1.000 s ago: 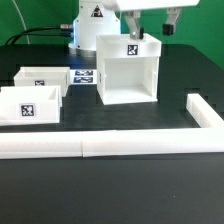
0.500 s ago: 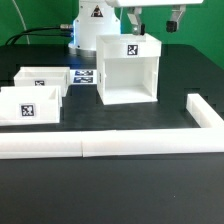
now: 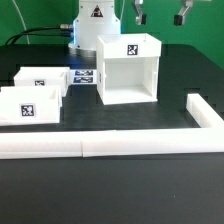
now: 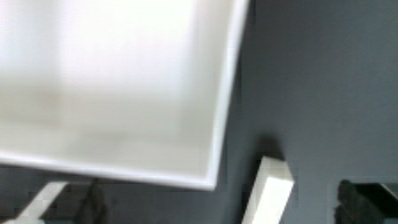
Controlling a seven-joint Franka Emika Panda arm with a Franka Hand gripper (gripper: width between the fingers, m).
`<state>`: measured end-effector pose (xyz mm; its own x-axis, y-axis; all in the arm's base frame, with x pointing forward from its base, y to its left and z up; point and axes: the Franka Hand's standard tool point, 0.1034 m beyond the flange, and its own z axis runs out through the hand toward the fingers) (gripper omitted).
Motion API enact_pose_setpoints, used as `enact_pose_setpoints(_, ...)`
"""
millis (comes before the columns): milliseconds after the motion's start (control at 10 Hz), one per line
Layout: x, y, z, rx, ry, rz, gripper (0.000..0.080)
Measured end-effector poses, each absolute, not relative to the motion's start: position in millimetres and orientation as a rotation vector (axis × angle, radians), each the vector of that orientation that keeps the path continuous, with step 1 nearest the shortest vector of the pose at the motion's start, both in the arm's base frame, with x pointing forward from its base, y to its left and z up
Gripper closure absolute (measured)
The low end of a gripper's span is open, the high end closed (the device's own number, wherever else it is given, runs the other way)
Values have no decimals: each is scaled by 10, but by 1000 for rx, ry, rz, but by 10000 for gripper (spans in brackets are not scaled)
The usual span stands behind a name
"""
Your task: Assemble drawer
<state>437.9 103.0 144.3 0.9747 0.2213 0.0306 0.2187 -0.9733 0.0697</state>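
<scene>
The white open-fronted box housing point(image 3: 126, 70) stands upright on the black table, with a tag on its top. Two small white trays with tags sit at the exterior view's left, one further back point(image 3: 41, 78) and one nearer point(image 3: 28, 105). My gripper point(image 3: 161, 14) is open and empty, a little above the housing's back right, with only its two dark fingertips point(image 3: 140, 15) showing at the frame's top edge. In the wrist view the housing's blurred white top point(image 4: 107, 90) fills the upper left of the picture, and the open gripper point(image 4: 214, 207) has nothing between its fingers.
A long low white barrier wall point(image 3: 110, 146) runs along the front and turns back at the exterior view's right point(image 3: 203, 112); a piece of it shows in the wrist view point(image 4: 276, 192). The marker board point(image 3: 85, 77) lies between the trays and the housing. The robot base point(image 3: 92, 25) stands behind.
The open gripper has stayed at about the same height and shifted toward the exterior view's right. The housing and the trays have not moved.
</scene>
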Motion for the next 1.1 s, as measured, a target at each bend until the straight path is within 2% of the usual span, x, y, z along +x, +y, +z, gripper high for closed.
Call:
enact_pose_setpoints(100, 4308, 1008, 1417, 3060, 338, 66, 150)
enact_pose_setpoints(500, 4324, 1013, 1409, 3061, 337, 66, 150)
enact_pose_setpoints(800, 4111, 969, 1253, 3073, 452, 57, 150)
enact_pose_setpoints(1100, 4075, 1004, 1177, 3173, 393, 39, 150)
